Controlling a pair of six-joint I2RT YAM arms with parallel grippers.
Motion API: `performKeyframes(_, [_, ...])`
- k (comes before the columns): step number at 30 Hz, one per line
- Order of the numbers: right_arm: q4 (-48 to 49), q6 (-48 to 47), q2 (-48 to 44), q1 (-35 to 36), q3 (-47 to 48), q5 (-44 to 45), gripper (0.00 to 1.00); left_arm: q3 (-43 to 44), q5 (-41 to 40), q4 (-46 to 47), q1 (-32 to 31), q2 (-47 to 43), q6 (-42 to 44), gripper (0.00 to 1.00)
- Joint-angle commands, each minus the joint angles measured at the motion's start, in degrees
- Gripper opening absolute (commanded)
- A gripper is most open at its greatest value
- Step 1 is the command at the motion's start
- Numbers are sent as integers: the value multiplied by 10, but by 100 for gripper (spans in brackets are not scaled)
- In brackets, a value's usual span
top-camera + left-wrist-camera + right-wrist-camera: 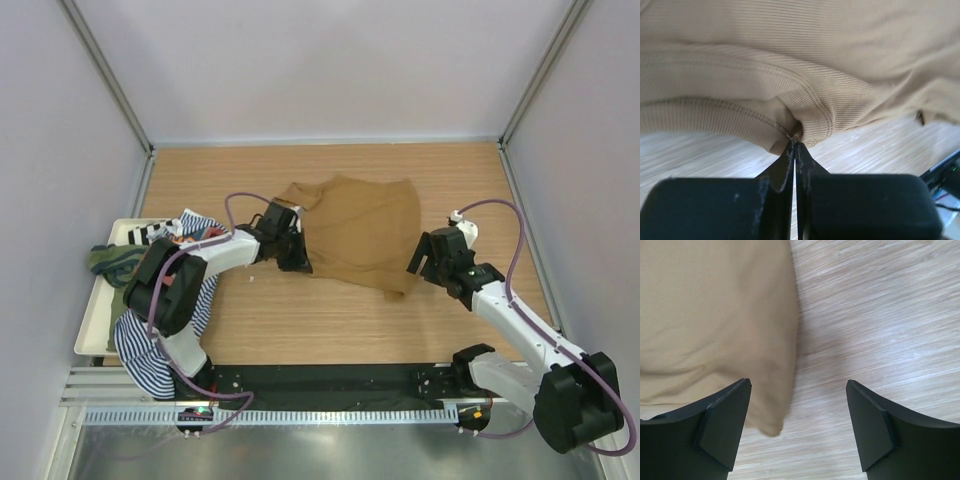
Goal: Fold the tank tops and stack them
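Observation:
A tan-brown tank top [360,232] lies spread on the wooden table. My left gripper [297,262] is shut on its near left hem; in the left wrist view the fingertips [795,145] pinch a bunched fold of the ribbed cloth [800,90]. My right gripper [420,258] hovers at the top's near right corner, jaws wide open. The right wrist view shows that corner [765,420] lying between the fingers [725,425], untouched. A navy-white striped tank top [150,350] and an olive green one [112,260] lie heaped at the left.
A white tray [92,330] at the table's left edge holds the heap of tops, the striped one spilling over its near side. Grey walls close in the table on three sides. A black rail [330,378] runs along the near edge.

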Motion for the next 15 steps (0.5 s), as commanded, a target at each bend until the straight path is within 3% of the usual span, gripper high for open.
performKeyframes(1, [22,-3,21,1,-2,-24,84,-23,-13,28,33,-60,-16,0])
performKeyframes(5, [40,-4,50,1,-8,-55,84,-61,-18,41,86,-102,-25,0])
performKeyframes(9, [74,-6,77,0,-10,-85,81,-62,-38,24,95,-119,-12,0])
performKeyframes(15, [116,-17,158,1,25,-153,77,-38,-7,17,98,-88,-1,0])
